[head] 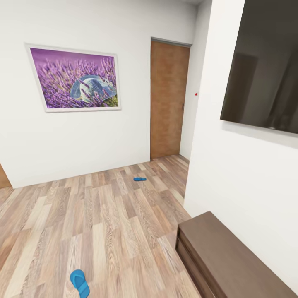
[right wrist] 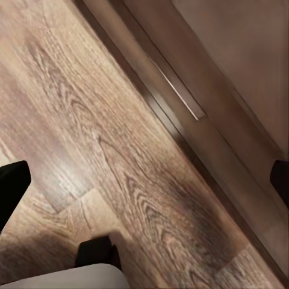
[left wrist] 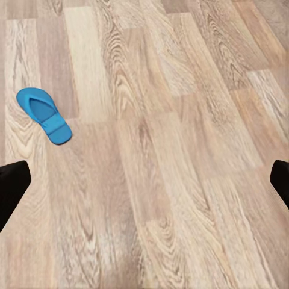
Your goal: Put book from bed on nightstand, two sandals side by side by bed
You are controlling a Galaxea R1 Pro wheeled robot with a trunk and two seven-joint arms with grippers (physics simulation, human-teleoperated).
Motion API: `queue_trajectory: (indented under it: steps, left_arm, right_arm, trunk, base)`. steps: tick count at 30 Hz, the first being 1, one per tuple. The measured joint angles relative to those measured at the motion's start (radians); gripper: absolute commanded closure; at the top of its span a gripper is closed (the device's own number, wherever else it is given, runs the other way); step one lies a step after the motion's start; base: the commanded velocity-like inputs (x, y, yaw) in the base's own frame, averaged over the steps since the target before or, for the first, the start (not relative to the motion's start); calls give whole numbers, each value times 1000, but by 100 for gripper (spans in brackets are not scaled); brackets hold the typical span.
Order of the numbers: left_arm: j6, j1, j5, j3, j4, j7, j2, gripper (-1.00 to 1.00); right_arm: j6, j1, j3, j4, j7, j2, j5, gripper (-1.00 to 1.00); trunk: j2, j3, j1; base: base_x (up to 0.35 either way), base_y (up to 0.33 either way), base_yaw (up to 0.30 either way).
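I stand on the wood-plank floor (head: 103,215) of a white-walled room, facing a brown door (head: 167,99). One blue sandal (head: 79,282) lies on the floor near me, well short of the door, its long axis running roughly toward the door wall with a slight slant. My left wrist camera sees this sandal (left wrist: 43,114) flat, sole down, strap up. The second sandal (head: 140,179) lies much closer to the door, its long axis across the door's line. A low dark cabinet (head: 223,256) sits against the wall right of the door, under a dark screen (head: 265,66). My left hand (left wrist: 144,180) and right hand (right wrist: 144,180) are both spread wide, holding nothing.
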Motion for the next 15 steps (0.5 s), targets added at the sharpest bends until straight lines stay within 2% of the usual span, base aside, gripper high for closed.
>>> queue_trajectory:
  steps: [15]
  left_arm:
    - [0, 0, 0, 0, 0, 0, 0, -100]
  right_arm:
    - [0, 0, 0, 0, -1, 0, 0, -100]
  trunk:
    - [0, 0, 0]
  base:
    - [199, -8, 0]
